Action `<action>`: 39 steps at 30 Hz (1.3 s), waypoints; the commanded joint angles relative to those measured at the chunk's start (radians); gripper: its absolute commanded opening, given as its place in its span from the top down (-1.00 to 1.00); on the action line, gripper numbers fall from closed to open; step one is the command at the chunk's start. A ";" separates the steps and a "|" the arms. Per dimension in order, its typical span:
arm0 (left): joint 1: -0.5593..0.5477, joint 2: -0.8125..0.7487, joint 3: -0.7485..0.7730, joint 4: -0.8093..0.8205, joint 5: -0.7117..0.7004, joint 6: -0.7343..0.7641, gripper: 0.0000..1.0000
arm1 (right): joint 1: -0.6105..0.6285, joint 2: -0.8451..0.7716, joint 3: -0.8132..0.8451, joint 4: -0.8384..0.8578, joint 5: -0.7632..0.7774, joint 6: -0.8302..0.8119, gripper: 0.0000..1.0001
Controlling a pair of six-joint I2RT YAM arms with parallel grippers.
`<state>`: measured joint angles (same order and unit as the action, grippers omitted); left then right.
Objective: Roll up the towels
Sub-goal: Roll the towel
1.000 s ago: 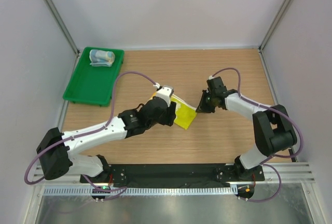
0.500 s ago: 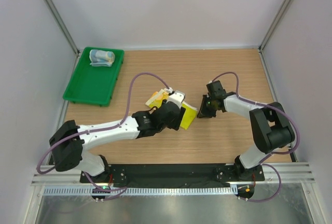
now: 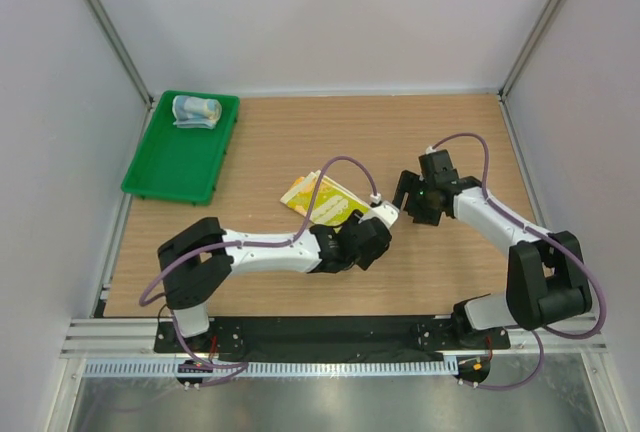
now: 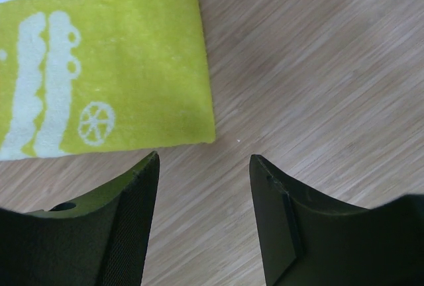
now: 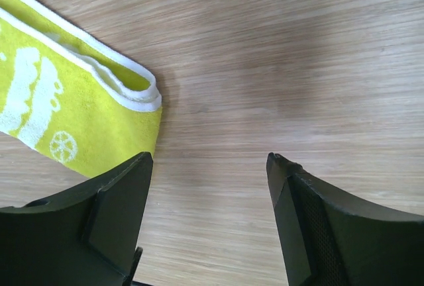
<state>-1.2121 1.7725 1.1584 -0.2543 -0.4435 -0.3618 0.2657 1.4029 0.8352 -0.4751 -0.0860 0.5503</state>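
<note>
Top external view: the left gripper has swung off the yellow-green towel and now sits just past its lower-right end, near the centre of the frame; a second ago it was over the cloth and hid much of it; the right gripper has backed off a little toward the right; the towel now lies exposed as a flat diagonal strip on the wooden surface, with neither gripper holding it; I judge it laid out and ready, its rolling not yet begun; the light blue towel is already a roll in the green tray at upper left, so about half the task looks done; left wrist view: the towel fills the upper left, its corner just short of the left gripper, whose jaws stand moderately apart with only bare wood between them; right wrist view: the towel comes in from the left edge, and the right gripper is spread wide and empty over bare wood beside it; this view shows that the towel's end is doubled, two white-hemmed layers stacked; the left wrist view also shows two white hems; only the top view shows the tray and the finished roll
</note>
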 commanded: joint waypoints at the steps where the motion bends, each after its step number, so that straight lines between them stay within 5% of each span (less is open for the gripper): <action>1: -0.006 0.025 0.046 0.026 -0.009 0.026 -0.15 | -0.020 -0.045 -0.008 -0.034 0.009 -0.024 -0.54; 23: -0.004 0.229 0.129 0.030 -0.115 0.043 0.09 | -0.033 -0.073 -0.034 -0.025 -0.063 -0.007 -0.54; 26: -0.004 0.248 0.126 0.026 -0.130 0.032 0.21 | -0.033 -0.064 -0.038 -0.010 -0.083 0.000 -0.54; 33: -0.003 0.222 0.064 0.076 -0.098 0.018 0.99 | -0.034 -0.030 -0.085 0.090 -0.224 0.063 -0.54; 39: -0.003 0.185 0.034 0.104 -0.057 -0.015 1.00 | -0.028 0.094 -0.163 0.263 -0.346 0.120 -0.55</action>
<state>-1.2171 1.9823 1.2201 -0.1665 -0.5350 -0.3397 0.2337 1.4448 0.7010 -0.3225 -0.3344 0.6266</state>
